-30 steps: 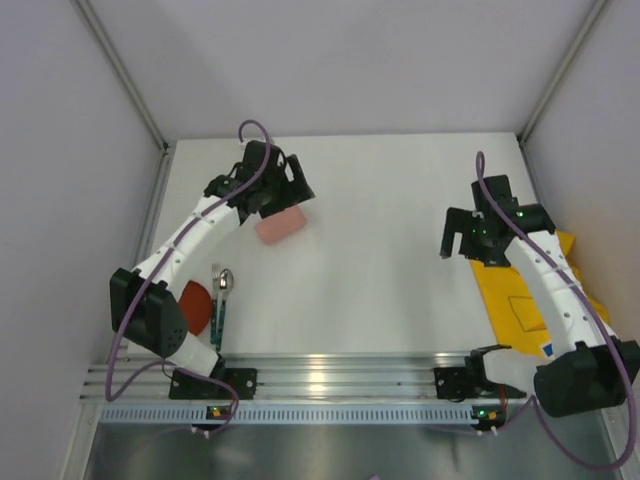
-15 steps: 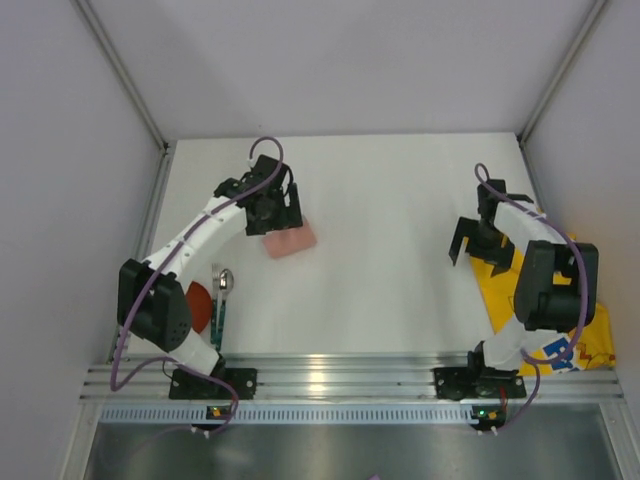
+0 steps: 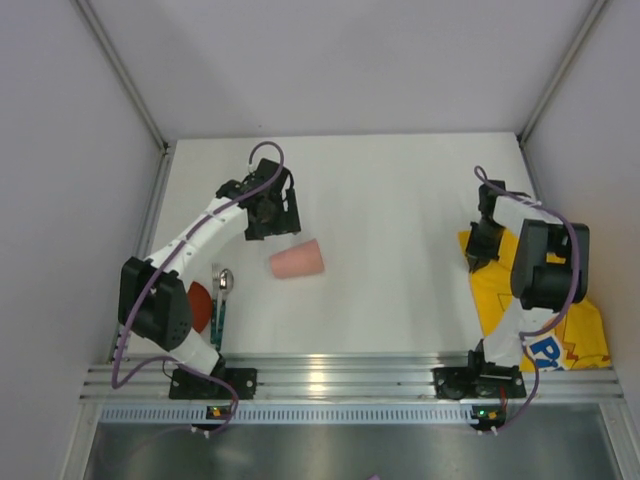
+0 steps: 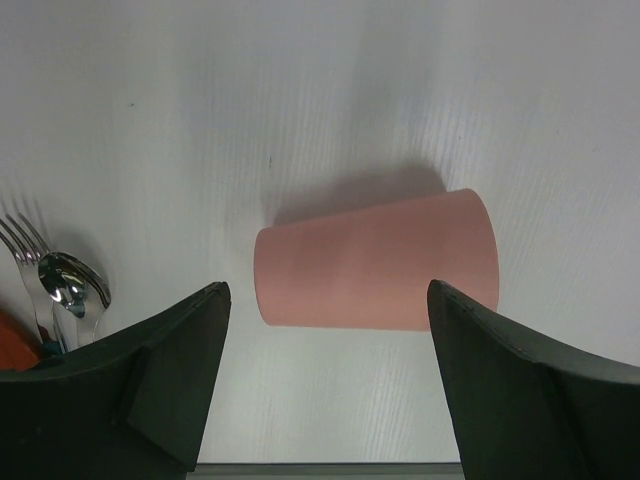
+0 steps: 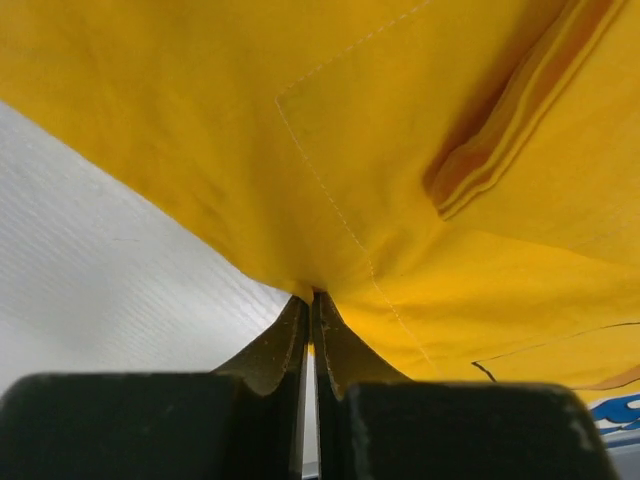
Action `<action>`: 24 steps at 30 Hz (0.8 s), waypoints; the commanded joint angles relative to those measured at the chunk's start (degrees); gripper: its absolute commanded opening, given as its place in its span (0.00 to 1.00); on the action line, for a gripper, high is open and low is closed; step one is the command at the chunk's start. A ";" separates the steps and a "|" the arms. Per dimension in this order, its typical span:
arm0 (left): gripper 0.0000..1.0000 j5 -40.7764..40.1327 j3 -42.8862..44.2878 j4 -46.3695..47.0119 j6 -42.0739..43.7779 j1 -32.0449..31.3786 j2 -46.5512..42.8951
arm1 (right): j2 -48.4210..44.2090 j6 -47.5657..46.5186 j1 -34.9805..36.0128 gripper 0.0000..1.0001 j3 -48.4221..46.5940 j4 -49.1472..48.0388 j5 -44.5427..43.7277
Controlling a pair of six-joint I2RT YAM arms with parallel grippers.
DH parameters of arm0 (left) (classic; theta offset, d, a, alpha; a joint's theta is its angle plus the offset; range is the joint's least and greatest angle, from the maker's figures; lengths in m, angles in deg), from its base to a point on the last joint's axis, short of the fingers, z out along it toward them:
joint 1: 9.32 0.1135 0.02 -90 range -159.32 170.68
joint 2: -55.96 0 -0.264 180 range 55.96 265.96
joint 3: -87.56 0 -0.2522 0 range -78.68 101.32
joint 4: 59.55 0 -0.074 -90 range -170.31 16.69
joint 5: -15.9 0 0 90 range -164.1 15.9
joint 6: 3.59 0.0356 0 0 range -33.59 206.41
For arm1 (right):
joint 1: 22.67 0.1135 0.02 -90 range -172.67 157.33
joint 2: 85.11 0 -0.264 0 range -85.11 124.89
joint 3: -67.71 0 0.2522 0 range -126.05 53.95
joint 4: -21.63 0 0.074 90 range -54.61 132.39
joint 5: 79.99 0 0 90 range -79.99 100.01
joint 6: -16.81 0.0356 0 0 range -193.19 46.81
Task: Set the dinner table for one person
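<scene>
A pink cup [image 3: 297, 259] lies on its side on the white dinner table [image 3: 390, 200], free of any grip. My left gripper [image 3: 272, 215] hovers just behind it, open; in the left wrist view the cup [image 4: 375, 262] lies crosswise beyond the spread fingers [image 4: 180, 370] of the gripper [image 4: 327, 287]. At the right, my right gripper [image 3: 480, 250] is shut on the left edge of the yellow placemat [image 3: 540, 300]. In the right wrist view the gripper [image 5: 312, 297] pinches the cloth [image 5: 400, 150], which rises in a fold from the jaws.
A spoon [image 3: 224, 281] and a fork with green handles lie at the left beside an orange-red plate [image 3: 197, 303], partly under the left arm. The spoon [image 4: 75, 288] and fork [image 4: 25, 240] also show in the left wrist view. Side walls stand close on both sides.
The pink cup now lies on its side nearer the front. The right gripper has dropped onto the placemat's edge and shut on it.
</scene>
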 commanded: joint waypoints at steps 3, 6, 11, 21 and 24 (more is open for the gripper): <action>0.85 -0.98 -1.64 -1.48 0.27 -1.05 -4.47 | 2.63 2.53 8.67 0.00 0.94 -5.07 6.79; 0.84 -1.51 -4.10 -1.48 0.36 -1.14 -6.40 | 1.92 6.65 16.85 0.00 -0.72 -5.51 11.71; 0.84 -0.99 -7.70 -1.13 -0.07 -1.14 -9.30 | 4.54 15.97 30.13 0.00 -10.19 -7.01 19.01; 0.85 -1.34 -10.78 -2.44 0.27 -1.14 -15.72 | 16.24 30.11 37.27 0.00 -23.76 -17.18 32.52; 0.85 -2.13 -11.75 -2.97 0.80 -1.14 -17.74 | 19.05 35.92 38.23 0.00 -26.30 -23.00 35.18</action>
